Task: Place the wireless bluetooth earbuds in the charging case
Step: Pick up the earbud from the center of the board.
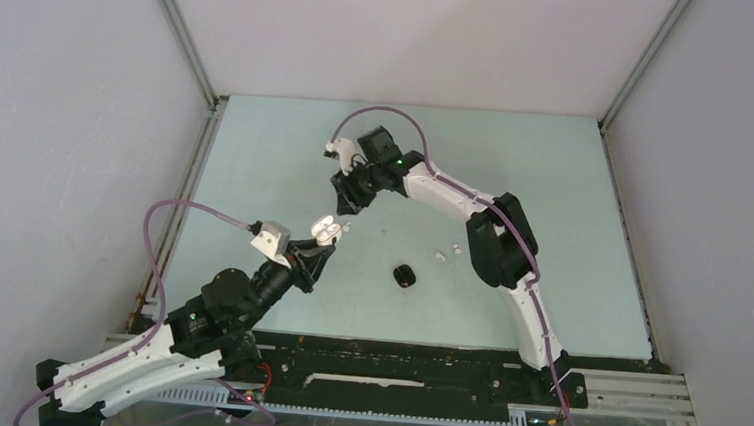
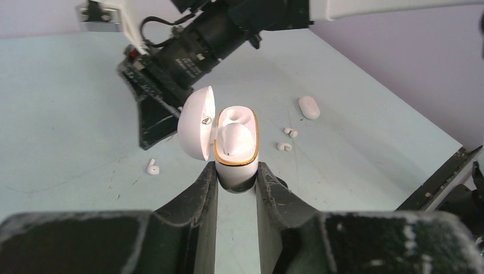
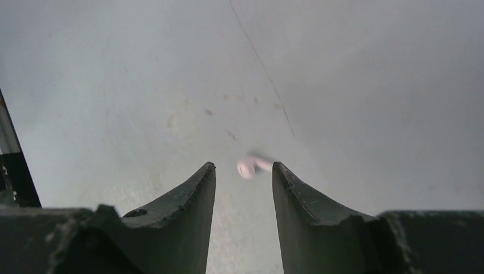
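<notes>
My left gripper (image 2: 236,177) clamps the open charging case (image 2: 235,142); my half-open right gripper (image 3: 243,166), closing off-centre, could flick the earbud (image 3: 251,166) aside.

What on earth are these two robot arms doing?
The left gripper holds a white charging case with its lid open, one earbud apparently seated inside. The right gripper hangs open over a loose white earbud on the table, seemingly about to pick it up. Other earbuds lie nearby.
</notes>
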{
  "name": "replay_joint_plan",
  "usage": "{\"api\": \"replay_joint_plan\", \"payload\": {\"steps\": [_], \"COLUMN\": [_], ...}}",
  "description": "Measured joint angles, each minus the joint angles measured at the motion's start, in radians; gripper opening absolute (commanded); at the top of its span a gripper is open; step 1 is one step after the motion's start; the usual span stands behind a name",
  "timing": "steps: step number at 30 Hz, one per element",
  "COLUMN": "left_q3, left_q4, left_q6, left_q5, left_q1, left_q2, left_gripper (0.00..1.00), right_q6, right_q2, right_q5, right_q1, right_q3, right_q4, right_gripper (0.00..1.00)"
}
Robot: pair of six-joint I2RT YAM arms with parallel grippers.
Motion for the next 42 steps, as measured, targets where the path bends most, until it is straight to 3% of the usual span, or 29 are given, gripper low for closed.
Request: {"api": "replay_joint_plan", "payload": {"steps": [4,8,24,42], "left_q3": [0.005,0.006,0.006,0.006], "left_q4": [-0.008,-0.019,-0.010,0.005], "left_q6": [-0.001,-0.001,-0.004,-0.017], "left_q5": [0.000,0.000,0.015,0.032], "left_q1": [0.000,0.000,0.000,0.000], "left_q2": [-0.018,-0.023,-0.001,0.001], "left_gripper": [0.00,0.00,0.00,0.00], "right_q6": [-0.076,-0.131,-0.205,-0.209], "right_q2": [0.127,0.201,0.267,0.204], "right_q5": [0.005,0.026,0.105,0.186], "right_q1": [0.039,0.064,0.075,0.100], "right_q3": [0.262,0.367,0.380,0.275], "right_q4": [-0.137,-0.217,-0.363,-0.338], "right_gripper": [0.46,0.46,0.39,0.41]}}
